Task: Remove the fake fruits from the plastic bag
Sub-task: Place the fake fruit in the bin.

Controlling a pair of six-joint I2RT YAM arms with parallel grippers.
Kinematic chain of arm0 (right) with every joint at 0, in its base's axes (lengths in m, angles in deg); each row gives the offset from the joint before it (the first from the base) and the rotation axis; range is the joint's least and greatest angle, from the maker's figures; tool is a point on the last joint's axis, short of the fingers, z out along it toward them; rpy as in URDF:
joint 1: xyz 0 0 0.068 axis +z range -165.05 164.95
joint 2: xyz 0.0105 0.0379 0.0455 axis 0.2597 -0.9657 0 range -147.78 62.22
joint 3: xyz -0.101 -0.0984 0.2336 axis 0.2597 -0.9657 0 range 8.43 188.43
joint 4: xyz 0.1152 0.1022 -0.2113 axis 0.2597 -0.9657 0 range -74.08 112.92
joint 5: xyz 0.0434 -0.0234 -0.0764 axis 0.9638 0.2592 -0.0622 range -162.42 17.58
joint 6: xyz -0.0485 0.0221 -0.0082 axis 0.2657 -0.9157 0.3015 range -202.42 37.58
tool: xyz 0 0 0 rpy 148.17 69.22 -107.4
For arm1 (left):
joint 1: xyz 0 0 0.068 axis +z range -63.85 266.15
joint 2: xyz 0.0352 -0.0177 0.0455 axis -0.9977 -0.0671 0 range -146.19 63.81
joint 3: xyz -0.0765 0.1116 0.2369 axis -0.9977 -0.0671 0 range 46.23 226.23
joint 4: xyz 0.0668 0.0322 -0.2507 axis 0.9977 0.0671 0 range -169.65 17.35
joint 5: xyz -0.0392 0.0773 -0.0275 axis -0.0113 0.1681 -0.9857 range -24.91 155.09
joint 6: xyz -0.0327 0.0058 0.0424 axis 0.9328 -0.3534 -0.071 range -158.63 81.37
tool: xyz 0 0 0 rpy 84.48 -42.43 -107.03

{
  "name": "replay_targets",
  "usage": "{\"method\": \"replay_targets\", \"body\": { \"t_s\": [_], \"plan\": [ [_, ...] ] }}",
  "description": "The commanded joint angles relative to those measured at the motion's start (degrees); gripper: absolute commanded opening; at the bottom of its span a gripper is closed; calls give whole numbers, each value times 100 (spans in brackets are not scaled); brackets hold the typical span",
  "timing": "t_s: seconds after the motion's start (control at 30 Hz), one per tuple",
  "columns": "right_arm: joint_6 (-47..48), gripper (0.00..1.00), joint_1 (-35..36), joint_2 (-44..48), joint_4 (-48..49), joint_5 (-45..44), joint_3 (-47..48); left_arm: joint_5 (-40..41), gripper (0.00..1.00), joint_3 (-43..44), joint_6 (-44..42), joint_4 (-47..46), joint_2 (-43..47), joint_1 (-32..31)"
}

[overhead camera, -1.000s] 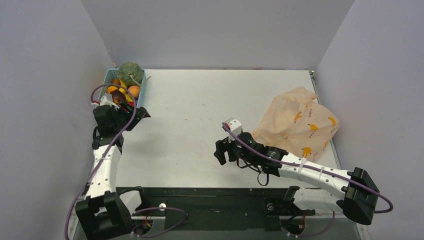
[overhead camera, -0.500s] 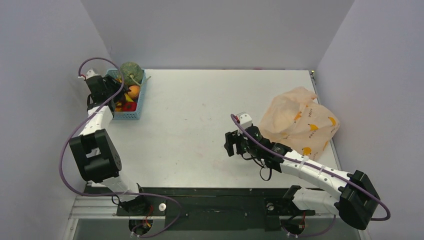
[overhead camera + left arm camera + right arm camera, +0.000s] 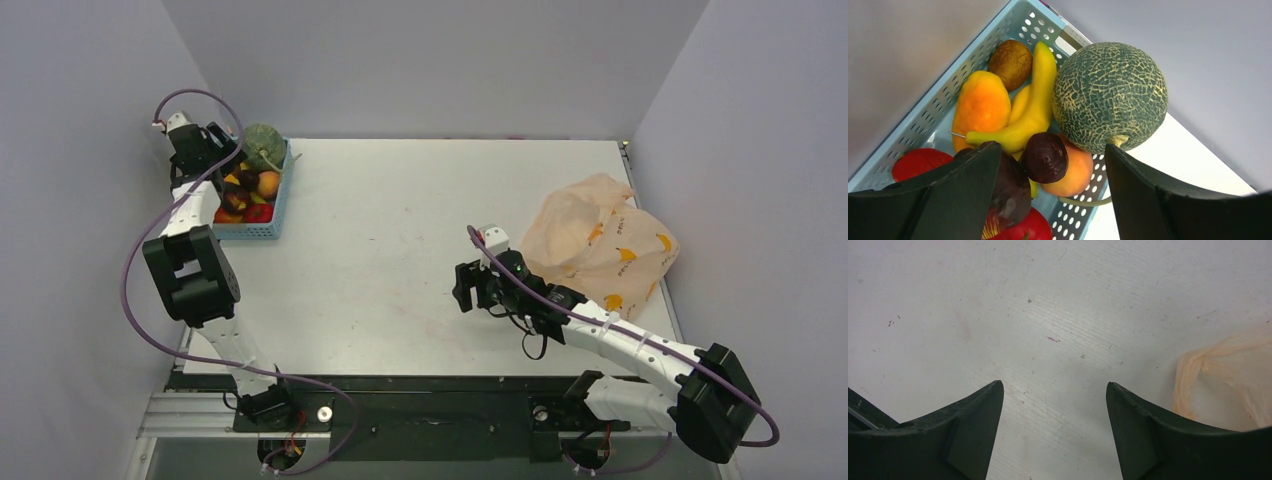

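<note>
Since a second ago our left arm has swung up from the near side of the basket (image 3: 262, 232) to hang over it at the far left corner of the desk (image 3: 400, 200), and the right gripper (image 3: 1054, 385) has edged a little toward the bag (image 3: 600, 245). The bag lies slumped but puffed against the right edge of the desk, roughly halfway along it. Its near handle loop shows just beside our right finger in the right wrist view.

The left gripper (image 3: 1050, 150) hangs with its jaws spread wide and nothing between them. Below it the basket holds the melon (image 3: 1110, 95), a banana (image 3: 1035, 110), an orange piece (image 3: 980, 105), a brown one (image 3: 1009, 60), a dark purple one (image 3: 1045, 156) and a red one (image 3: 918, 162). The right gripper is spread and empty too, above bare desk.

We cannot tell whether any fruit is left inside the bag, as its film hides the inside. We judge the bag to be very light, limp and crinkly. It would slide or lift whole under a careless pull. We would pinch the twisted handle loop or a bottom corner, where the film bunches and gives the pads something to bite. The fruits look hard, glossy and light, so they could squirt out of a pinch. We would take each across its narrow middle, and the melon probably only by its stem.
</note>
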Motion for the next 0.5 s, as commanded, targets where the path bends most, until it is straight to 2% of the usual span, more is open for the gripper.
{"method": "replay_targets", "body": {
  "t_s": [0.0, 0.27, 0.47],
  "plan": [
    [4, 70, -29, 120, 225, -8, 59, 353, 74, 593, -238, 437, -38, 27],
    [-109, 70, -124, 293, 159, 20, 96, 77, 75, 49, -96, 506, 773, -315],
    [-248, 70, -211, 594, -73, -51, 150, -395, 76, -1261, 161, 342, 2019, -1088]
  ]
}}
